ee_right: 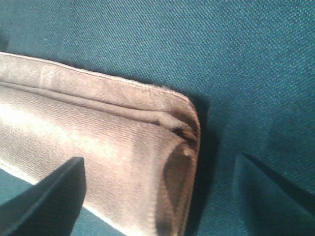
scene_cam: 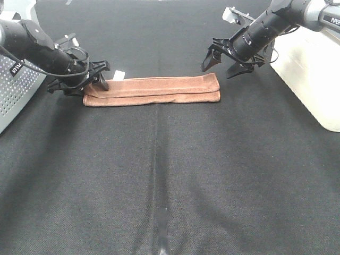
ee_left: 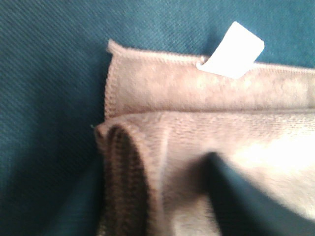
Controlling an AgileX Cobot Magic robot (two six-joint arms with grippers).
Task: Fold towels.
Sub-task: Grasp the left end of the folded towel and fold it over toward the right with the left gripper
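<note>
The brown towel [scene_cam: 152, 90] lies folded into a long narrow strip across the far middle of the black table, with its white tag [scene_cam: 118, 75] at the left end. My left gripper [scene_cam: 99, 79] is low at the towel's left end. In the left wrist view one finger [ee_left: 256, 196] rests over the folded towel [ee_left: 197, 132] beside the tag [ee_left: 234, 50]; the other finger is hidden, so I cannot tell its state. My right gripper [scene_cam: 219, 67] hovers open just above the towel's right end [ee_right: 113, 157], holding nothing.
A grey perforated box [scene_cam: 16, 90] stands at the left edge behind the left arm. A white container [scene_cam: 313, 69] stands at the right edge under the right arm. Black cloth [scene_cam: 170, 180] covers the table in front of the towel.
</note>
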